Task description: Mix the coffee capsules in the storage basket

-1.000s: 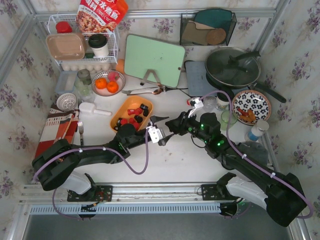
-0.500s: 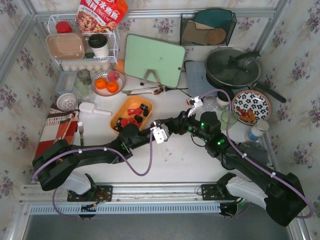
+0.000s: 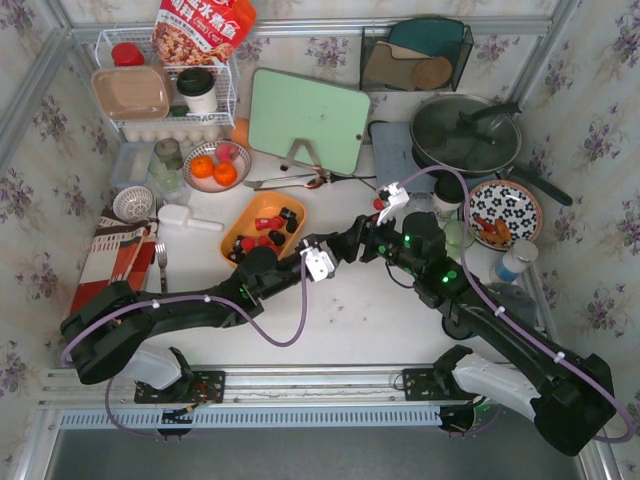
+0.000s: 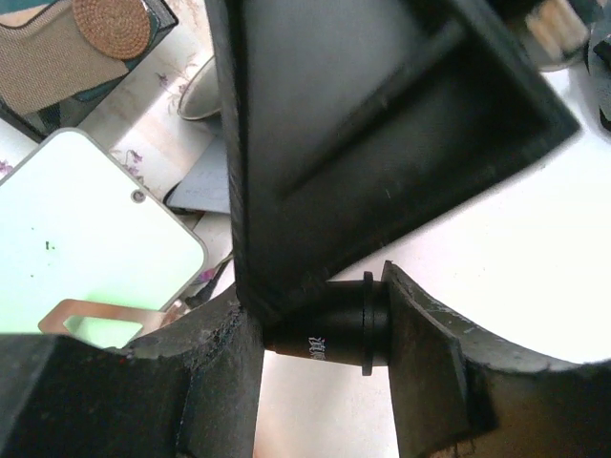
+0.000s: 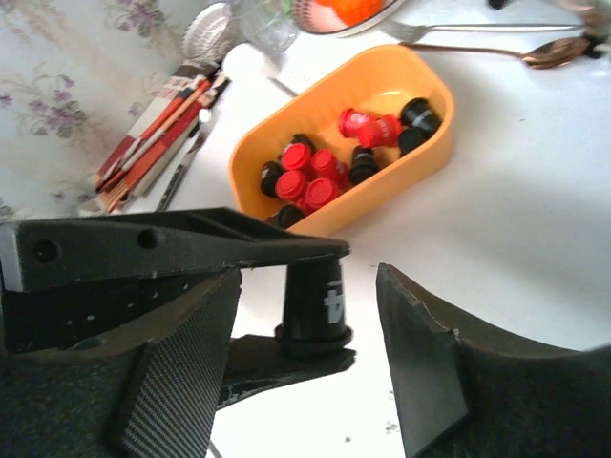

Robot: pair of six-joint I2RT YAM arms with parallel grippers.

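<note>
The step in hand looks like a handover of one pod between the arms, just off the basket's near right corner in the overhead view. To do it well, the right arm [image 3: 470, 300] should draw straight back from the basket with its fingers wide. That way neither pad drags the pod out of the other grip. Only then should the left arm [image 3: 190, 308] swing over the basket [image 3: 262, 206], come down low inside its walls and release. The pod is best dropped among the opposite colour, not at the rim.

Both arms reach high over the table [image 3: 380, 325] and meet tip to tip beside the basket. The left arm comes from the basket's near side and the right arm from its right.

The right gripper [image 5: 305, 320] has its fingers spread to either side of the pod, with a clear gap on one side. The left gripper [image 4: 323, 358] pinches the black capsule [image 4: 329, 334] end to end, its flange against one finger and its narrow end against the other.

The other capsules [image 5: 307, 176], red and black, lie in the basket, with the reds partly bunched together.
</note>
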